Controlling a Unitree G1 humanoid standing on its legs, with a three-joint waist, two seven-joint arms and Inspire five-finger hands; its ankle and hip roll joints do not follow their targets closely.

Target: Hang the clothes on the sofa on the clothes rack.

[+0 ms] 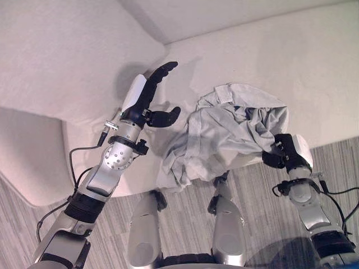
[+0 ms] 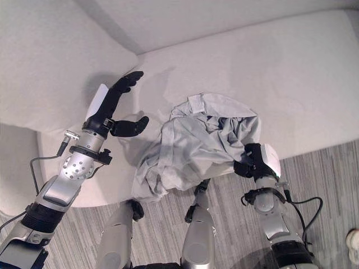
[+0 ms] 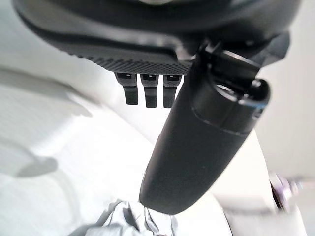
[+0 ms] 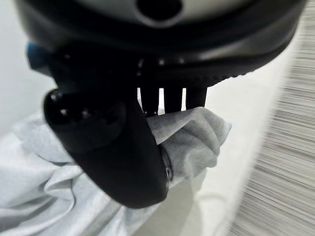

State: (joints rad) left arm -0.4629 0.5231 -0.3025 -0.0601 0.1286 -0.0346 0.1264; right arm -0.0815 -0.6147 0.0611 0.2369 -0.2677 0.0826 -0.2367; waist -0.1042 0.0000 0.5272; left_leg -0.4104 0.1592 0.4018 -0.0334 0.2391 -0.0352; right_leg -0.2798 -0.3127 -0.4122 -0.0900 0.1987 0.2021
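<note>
Left eye view: right hand (image 1: 287, 150) pinches garment (image 1: 224, 134) on sofa (image 1: 314, 67).

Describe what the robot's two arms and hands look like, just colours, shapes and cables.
Both arms are silver-grey with black bands near the elbow and a round silver wrist joint ringed in black. The left hand and right hand are dark, each with a white cover on its back. Thin black cables loop beside each wrist.

Left robot hand (image 1: 147, 96) splayed open; right robot hand (image 1: 287, 150) apparently pinched closed.
</note>
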